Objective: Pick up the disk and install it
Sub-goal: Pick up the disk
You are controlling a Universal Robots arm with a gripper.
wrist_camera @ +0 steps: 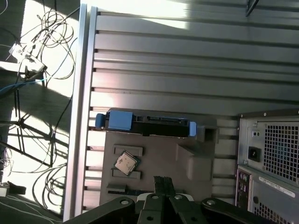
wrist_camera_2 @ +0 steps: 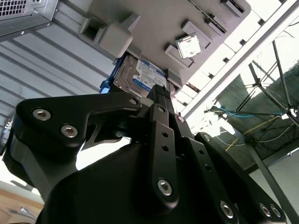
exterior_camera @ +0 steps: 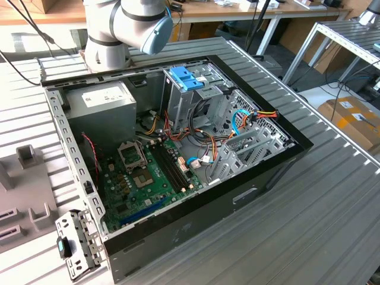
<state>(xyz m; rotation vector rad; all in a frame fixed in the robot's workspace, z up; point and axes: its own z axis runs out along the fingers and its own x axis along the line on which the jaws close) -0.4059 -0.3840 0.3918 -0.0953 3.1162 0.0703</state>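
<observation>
In both wrist views the disk (wrist_camera: 148, 126) (wrist_camera_2: 140, 77) stands upright at the edge of a grey fixture plate (wrist_camera: 159, 154). It has a dark body, a blue label and bright blue rails along its sides. My gripper (wrist_camera: 163, 181) (wrist_camera_2: 161, 92) hangs over the grey plate, apart from the disk and touching nothing. Its fingers are shut together with nothing between them.
A small square processor chip (wrist_camera: 126, 162) sits in a pocket of the grey plate. The open computer case (exterior_camera: 178, 154) lies on the ribbed metal table (exterior_camera: 309, 225), with a paler blue drive tray (exterior_camera: 185, 78) inside and the arm's base (exterior_camera: 124, 29) behind it. Cables hang off the table's edge (wrist_camera: 28, 70).
</observation>
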